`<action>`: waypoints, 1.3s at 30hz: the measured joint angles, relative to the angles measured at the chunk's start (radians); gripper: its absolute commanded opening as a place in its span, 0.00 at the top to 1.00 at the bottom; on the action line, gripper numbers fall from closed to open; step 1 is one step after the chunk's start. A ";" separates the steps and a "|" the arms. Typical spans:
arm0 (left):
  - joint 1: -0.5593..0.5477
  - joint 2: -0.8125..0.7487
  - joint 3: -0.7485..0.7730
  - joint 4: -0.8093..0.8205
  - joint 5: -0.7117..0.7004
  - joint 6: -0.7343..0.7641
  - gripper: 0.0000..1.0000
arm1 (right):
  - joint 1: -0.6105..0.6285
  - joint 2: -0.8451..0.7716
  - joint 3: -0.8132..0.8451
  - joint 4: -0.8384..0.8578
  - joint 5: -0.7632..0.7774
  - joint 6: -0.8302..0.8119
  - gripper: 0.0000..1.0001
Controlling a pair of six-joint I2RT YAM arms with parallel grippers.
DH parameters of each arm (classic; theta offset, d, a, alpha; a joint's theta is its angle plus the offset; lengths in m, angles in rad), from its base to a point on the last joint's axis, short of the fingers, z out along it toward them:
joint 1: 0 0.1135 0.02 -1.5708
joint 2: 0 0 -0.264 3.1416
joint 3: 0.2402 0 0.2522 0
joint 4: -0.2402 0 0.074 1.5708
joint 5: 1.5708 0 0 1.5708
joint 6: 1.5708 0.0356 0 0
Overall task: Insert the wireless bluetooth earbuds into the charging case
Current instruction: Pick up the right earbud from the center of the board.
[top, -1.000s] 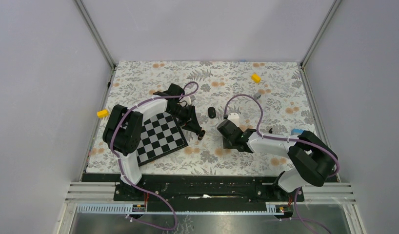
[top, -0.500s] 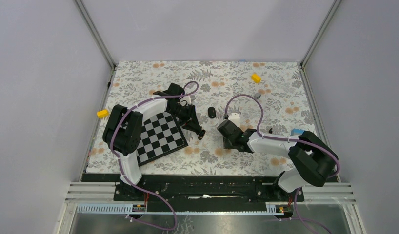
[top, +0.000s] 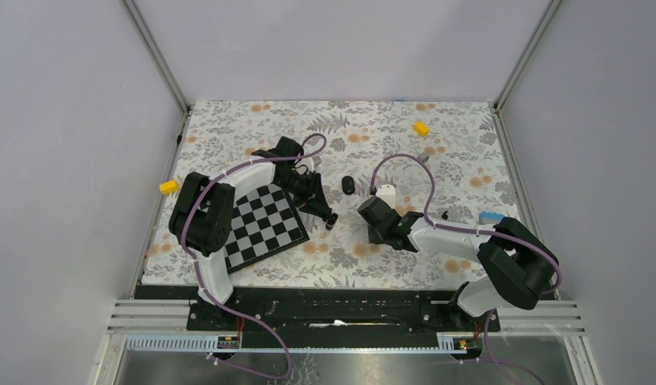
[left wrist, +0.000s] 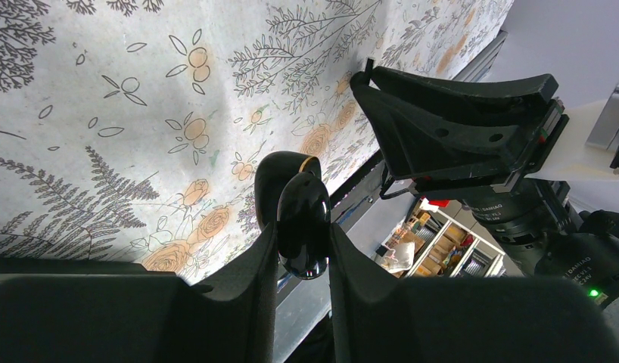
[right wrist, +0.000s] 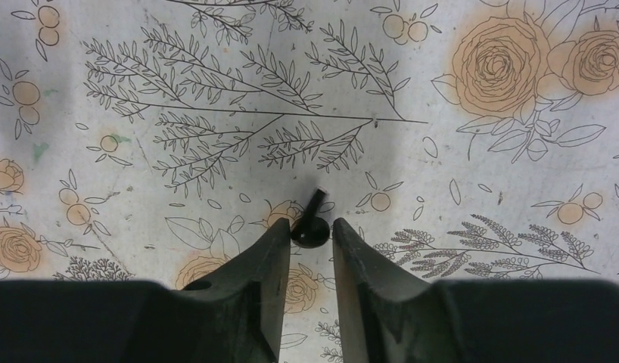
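My left gripper (top: 330,218) is shut on the charging case (left wrist: 303,223), a glossy black pebble with its lid open and an orange rim showing, held just above the floral mat. My right gripper (right wrist: 310,234) is down on the mat to the right of it, and its fingertips (right wrist: 276,240) are closed in on one small black earbud (right wrist: 309,228) with a short stem, which lies on the mat. In the top view my right gripper (top: 368,215) hides that earbud. A tiny black piece (top: 443,215) lies further right; I cannot tell what it is.
A chessboard (top: 261,224) lies under my left arm. A black oval object (top: 348,184) sits behind the grippers. Yellow blocks lie at the back right (top: 421,127) and left edge (top: 168,186). A blue item (top: 489,216) is at the right edge.
My right arm has shifted very slightly. The left gripper and the case have not moved.
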 measured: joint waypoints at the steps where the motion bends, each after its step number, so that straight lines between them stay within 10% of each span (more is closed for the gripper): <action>1: 0.000 0.000 0.000 0.000 0.000 0.000 1.00 | 0.000 0.000 0.000 0.000 -0.001 0.000 0.62; 25: 0.000 0.000 0.000 0.000 0.000 0.000 1.00 | 0.000 0.027 0.000 0.023 -0.021 0.000 0.66; 39: 0.000 0.000 0.000 0.000 -0.014 0.002 1.00 | 0.000 0.008 -0.023 0.056 -0.027 -0.014 0.84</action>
